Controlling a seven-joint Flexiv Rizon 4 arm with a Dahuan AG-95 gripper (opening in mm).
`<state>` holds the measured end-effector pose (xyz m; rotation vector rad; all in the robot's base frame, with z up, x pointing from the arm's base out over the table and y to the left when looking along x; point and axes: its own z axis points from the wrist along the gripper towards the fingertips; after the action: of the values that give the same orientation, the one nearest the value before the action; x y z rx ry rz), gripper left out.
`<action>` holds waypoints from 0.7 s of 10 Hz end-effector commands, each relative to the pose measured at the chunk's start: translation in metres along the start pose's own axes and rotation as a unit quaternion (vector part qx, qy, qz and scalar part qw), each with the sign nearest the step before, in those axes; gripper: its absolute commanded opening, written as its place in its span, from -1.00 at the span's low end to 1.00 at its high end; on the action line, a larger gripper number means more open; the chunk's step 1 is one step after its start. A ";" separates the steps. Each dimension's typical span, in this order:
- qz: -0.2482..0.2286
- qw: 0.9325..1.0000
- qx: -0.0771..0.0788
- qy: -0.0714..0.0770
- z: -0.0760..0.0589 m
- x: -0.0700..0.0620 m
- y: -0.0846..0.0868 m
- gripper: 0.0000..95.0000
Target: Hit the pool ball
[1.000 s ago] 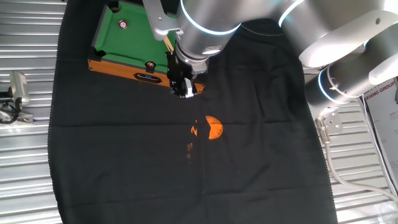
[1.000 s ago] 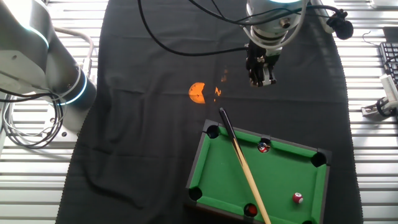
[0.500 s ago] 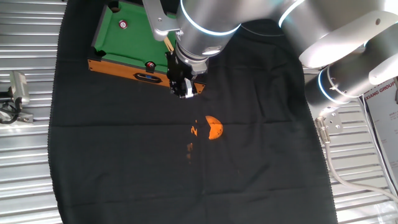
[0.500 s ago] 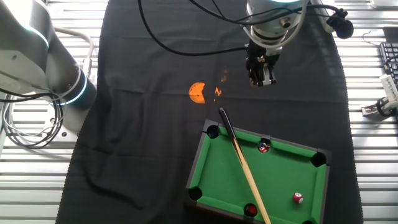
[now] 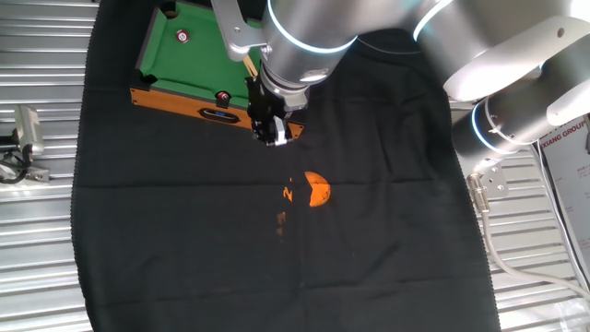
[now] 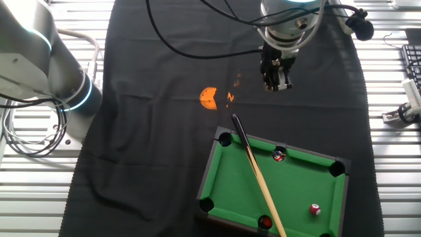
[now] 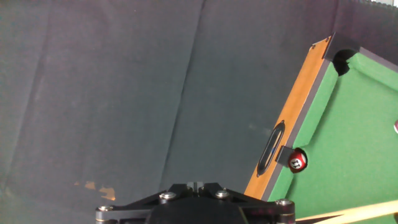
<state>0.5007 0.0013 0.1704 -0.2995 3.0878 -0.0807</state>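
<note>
Gripper (image 6: 275,84) hanging over the black cloth (image 6: 164,118), beyond the end of the green toy pool table (image 6: 273,187) where the cue's dark tip pokes out. Fingers small and dark against the cloth in both fixed views; impossible to tell there whether spread or closed. Nothing seen between them, nothing seen touching them. In the hand view the gripper's metal base with its screws visible along the bottom edge, fingertips together at the centre.

Pool ball (image 6: 315,209), bright red with a white spot, resting on the green felt near the corner of the toy table farthest from the gripper, well apart from it. Same ball (image 5: 182,37) a small dot in the first fixed view. Second, darker red ball (image 7: 298,160) sitting at a side pocket of the toy table, close to the orange wooden rail. Third dark spot at another pocket, too small to identify.

Wooden cue (image 6: 258,176) lying diagonally across the toy table, dark tip sticking out past the rail toward the gripper, other end cut off by the frame edge. In the first fixed view, much of the toy table hidden behind the arm.

Orange patch (image 6: 208,98) on the cloth beside the toy table, with smaller orange flecks near it; nature unclear. Under the cloth, a ribbed metal tabletop (image 5: 37,240). Cables, a second grey robot base and a keyboard corner at the margins.
</note>
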 end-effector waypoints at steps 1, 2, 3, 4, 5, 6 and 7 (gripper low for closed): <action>-0.001 1.000 0.000 0.001 0.000 0.001 0.000 -1.00; -0.002 1.000 0.001 0.001 0.000 0.001 0.000 -1.00; -0.002 1.000 0.001 0.001 0.000 0.001 0.000 -1.00; -0.002 1.000 -0.001 -0.001 0.000 0.001 0.000 -1.00; 0.000 1.000 -0.001 -0.001 0.000 0.001 0.000 -1.00; 0.001 1.000 -0.001 -0.001 0.000 0.001 0.000 -1.00; 0.002 1.000 -0.002 -0.001 0.000 0.001 0.000 -1.00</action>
<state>0.4996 0.0012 0.1700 -0.2942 3.0867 -0.0741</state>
